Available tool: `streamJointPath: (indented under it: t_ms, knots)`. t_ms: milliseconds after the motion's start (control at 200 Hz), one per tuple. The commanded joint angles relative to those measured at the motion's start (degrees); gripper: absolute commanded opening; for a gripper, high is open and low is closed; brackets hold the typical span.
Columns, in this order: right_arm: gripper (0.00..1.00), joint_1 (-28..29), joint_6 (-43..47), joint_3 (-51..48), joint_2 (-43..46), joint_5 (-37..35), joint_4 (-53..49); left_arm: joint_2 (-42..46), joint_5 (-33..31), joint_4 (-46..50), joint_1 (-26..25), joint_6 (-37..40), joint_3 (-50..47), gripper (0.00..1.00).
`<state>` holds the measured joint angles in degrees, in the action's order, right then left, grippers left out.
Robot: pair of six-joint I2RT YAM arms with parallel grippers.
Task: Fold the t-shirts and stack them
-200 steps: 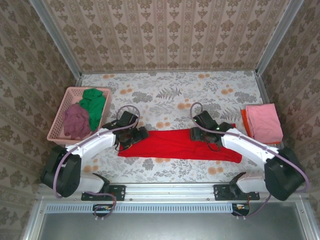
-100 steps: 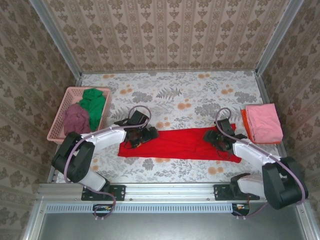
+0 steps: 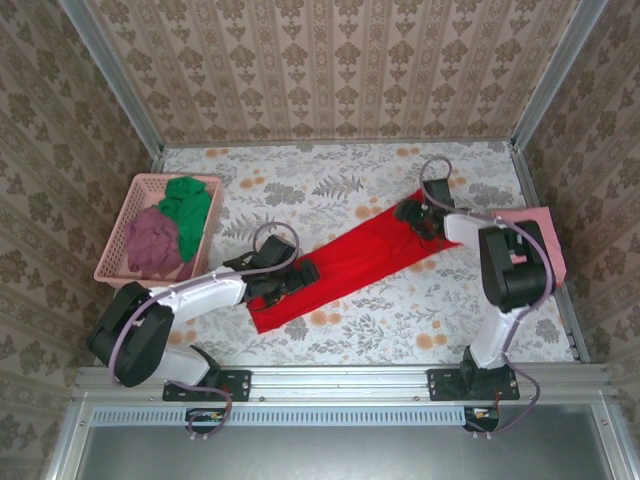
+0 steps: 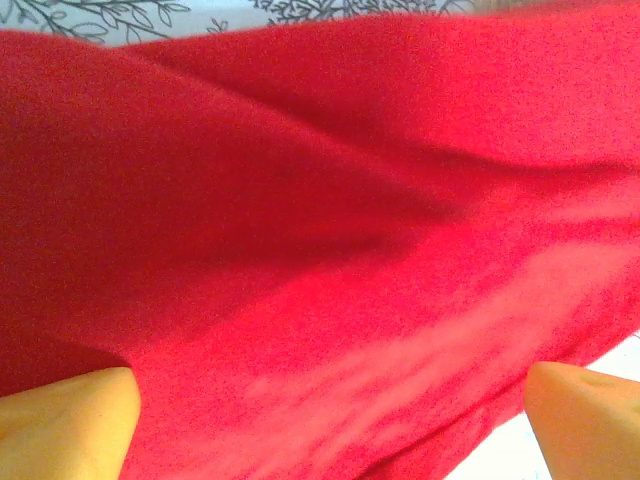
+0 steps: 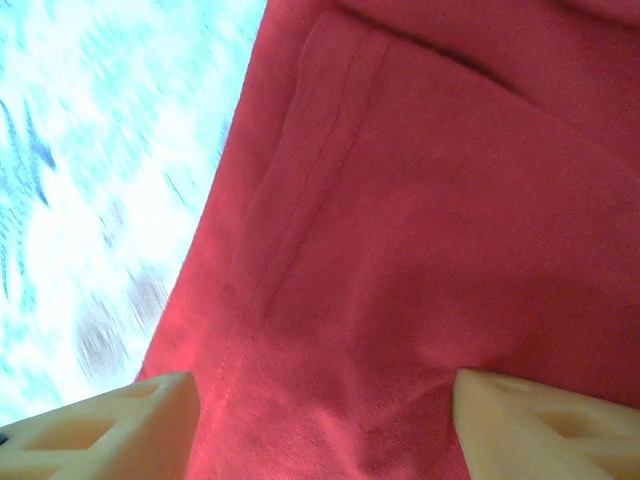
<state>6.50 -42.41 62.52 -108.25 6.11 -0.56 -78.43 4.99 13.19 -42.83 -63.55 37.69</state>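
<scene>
Red t-shirt [image 3: 360, 262]: folded into a long strip and laid slantwise on the desk [image 3: 330, 190], running from near left to far right.
Left hand [image 3: 292, 279]: set on the near-left end of the strip. In the left wrist view its fingers [image 4: 60, 415] are spread wide, with red cloth [image 4: 320, 250] spanning the gap. No pinch on the cloth can be made out.
Right hand [image 3: 412, 214]: set on the far-right end of the strip. In the right wrist view its fingers [image 5: 110, 425] are likewise held wide apart over a hemmed edge of the cloth [image 5: 420, 200].
Pink t-shirt [image 3: 552, 250]: folded at the right edge of the desk, partly covered by the right arm.
Basket [image 3: 118, 235]: placed at the left edge of the desk. A green t-shirt [image 3: 188, 215] and a maroon t-shirt [image 3: 152, 245] are bundled inside it.
</scene>
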Motion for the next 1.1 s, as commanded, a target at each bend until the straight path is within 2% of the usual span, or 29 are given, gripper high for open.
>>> streamJointPath:
  t_ms: [0, 105, 255, 365, 455, 580, 725, 890, 1095]
  knots:
    - [0.71, -0.82, 2.60, 8.57, -8.00, 0.68, -5.57, 6.90, -8.41, 3.52, -1.59, -1.35, -0.90, 1.00]
    - [0.72, -0.79, 4.00, 16.50, -12.51, 5.88, -6.27, 13.63, -12.19, 5.20, -0.15, 2.55, -3.08, 1.00]
    - [0.74, -0.27, 5.15, 23.29, -15.41, 11.25, -7.59, 21.74, -9.01, 0.03, 6.50, 7.22, -9.53, 1.00]
    - [0.74, 0.95, 7.70, 18.83, -9.36, 9.27, -5.96, 23.08, -4.77, -4.74, 11.69, 11.16, -11.82, 1.00]
    - [0.75, 2.49, 10.54, 11.96, -2.34, 4.62, -4.83, 19.17, -1.63, -4.80, 14.26, 15.88, -9.16, 1.00]
    - [0.75, 4.98, 11.71, 2.45, 6.63, 0.69, -3.59, 12.30, 0.06, -5.11, 14.70, 21.45, -4.43, 1.00]
    - [0.75, 9.59, 8.89, -5.05, 11.78, -0.23, -2.06, 5.33, 2.10, -5.55, 15.26, 24.61, -1.16, 1.00]
    - [0.75, 14.26, 4.90, -7.08, 9.71, 0.66, 0.63, -1.13, 5.97, -9.01, 15.66, 22.14, -2.87, 0.99]
    - [0.73, 12.19, 4.51, -2.72, 2.76, -0.60, -0.58, -1.22, 6.48, -10.99, 9.77, 16.10, -7.52, 0.98]
